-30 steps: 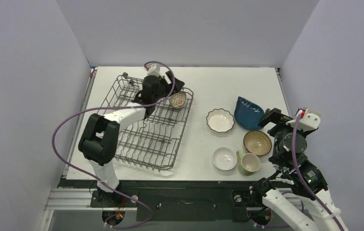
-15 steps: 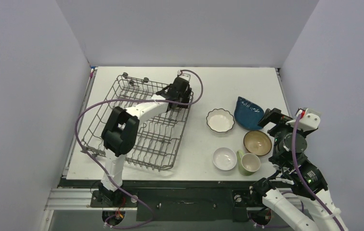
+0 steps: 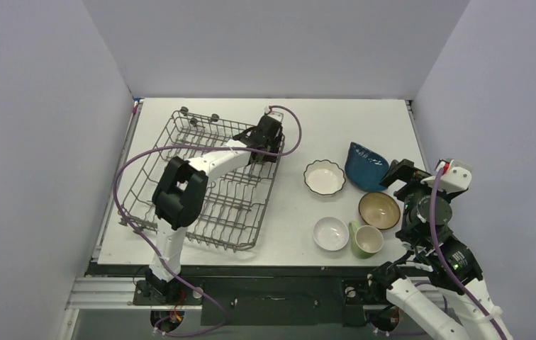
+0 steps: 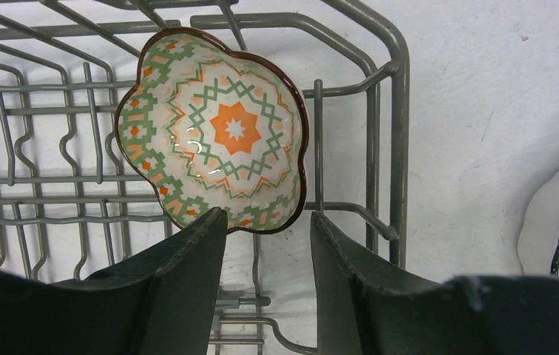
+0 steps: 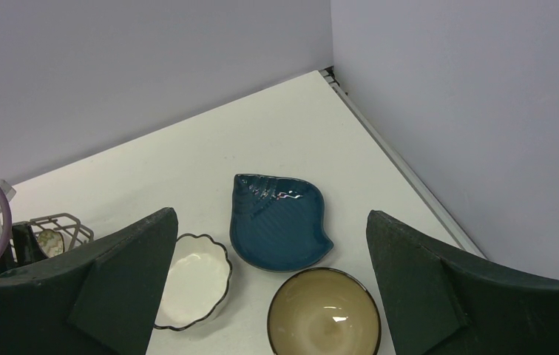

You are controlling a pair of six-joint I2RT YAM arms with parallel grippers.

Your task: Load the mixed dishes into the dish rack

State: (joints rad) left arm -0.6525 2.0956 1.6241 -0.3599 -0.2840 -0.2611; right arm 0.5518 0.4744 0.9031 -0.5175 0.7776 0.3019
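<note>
The tiny flower-patterned dish (image 4: 214, 129) lies in the far right corner of the grey wire dish rack (image 3: 153, 150). My left gripper (image 3: 263, 139) hovers right over it, open and empty (image 4: 265, 222), and hides it in the top view. On the table to the right are the white scalloped bowl (image 3: 324, 177), dark blue dish (image 3: 364, 166), brown bowl (image 3: 379, 210), plain white bowl (image 3: 331, 234) and light green mug (image 3: 369, 241). My right gripper (image 3: 400, 173) is wide open and empty above the brown bowl (image 5: 324, 314) and blue dish (image 5: 280, 222).
The rack's corner wires (image 4: 402, 111) stand close to the right of the left fingers. Grey walls enclose the table at the back and both sides. The table's right edge (image 5: 402, 170) runs near the blue dish.
My left arm came down at the rack's far right corner and now sits over the flower dish, hiding it from above. The dishes and right arm have not moved.
</note>
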